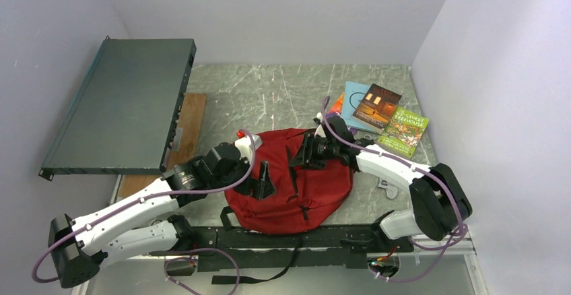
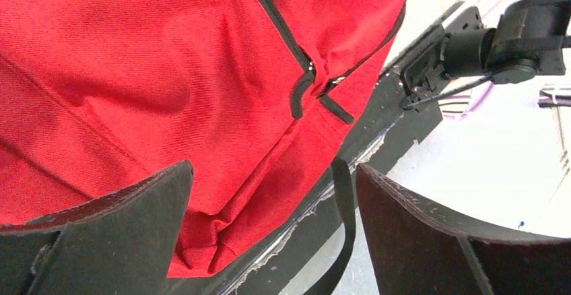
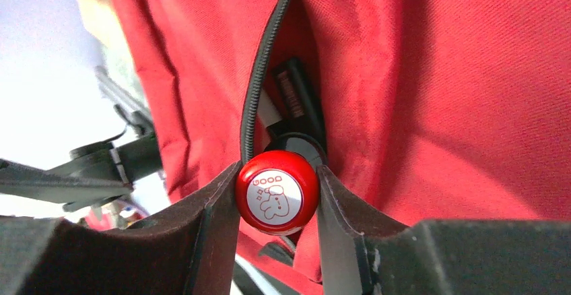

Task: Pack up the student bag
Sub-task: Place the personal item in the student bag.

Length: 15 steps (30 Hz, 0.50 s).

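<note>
The student bag [image 1: 289, 190], a red fabric backpack, lies flat in the middle of the table. My right gripper [image 1: 304, 152] reaches over its top and is shut on a round red stamp [image 3: 277, 192] with a white "GOOD" label. The stamp sits at the mouth of the bag's open black zipper [image 3: 258, 73]. A dark item [image 3: 293, 96] shows inside that opening. My left gripper [image 1: 262, 184] hangs open over the bag's left side. Between its fingers I see red cloth [image 2: 135, 73] and a loose black strap [image 2: 347, 221].
Several books [image 1: 385, 112] lie at the back right. A flat grey metal case [image 1: 121, 106] leans at the back left over a wooden board [image 1: 192, 116]. A black rail [image 1: 303, 241] runs along the near edge under the bag.
</note>
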Each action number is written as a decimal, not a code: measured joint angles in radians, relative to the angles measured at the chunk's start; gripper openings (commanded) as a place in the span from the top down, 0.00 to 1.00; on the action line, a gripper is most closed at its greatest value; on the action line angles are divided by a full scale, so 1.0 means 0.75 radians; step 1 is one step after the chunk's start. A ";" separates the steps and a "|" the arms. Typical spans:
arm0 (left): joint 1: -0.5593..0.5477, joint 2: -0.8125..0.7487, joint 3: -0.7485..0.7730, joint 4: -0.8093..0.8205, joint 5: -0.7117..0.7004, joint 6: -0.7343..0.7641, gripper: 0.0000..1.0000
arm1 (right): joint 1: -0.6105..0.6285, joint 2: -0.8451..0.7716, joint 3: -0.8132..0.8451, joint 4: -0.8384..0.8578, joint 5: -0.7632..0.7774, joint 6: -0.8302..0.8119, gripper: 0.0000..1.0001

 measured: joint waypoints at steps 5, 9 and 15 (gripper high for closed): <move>0.000 0.008 0.087 -0.069 -0.111 -0.004 0.04 | 0.003 0.009 -0.101 0.190 -0.154 0.140 0.93; 0.003 0.018 0.175 -0.073 -0.188 -0.008 0.04 | 0.003 -0.005 -0.103 0.257 -0.217 0.187 0.85; 0.005 0.036 0.204 -0.093 -0.245 -0.003 0.04 | 0.003 -0.009 -0.200 0.480 -0.264 0.277 0.77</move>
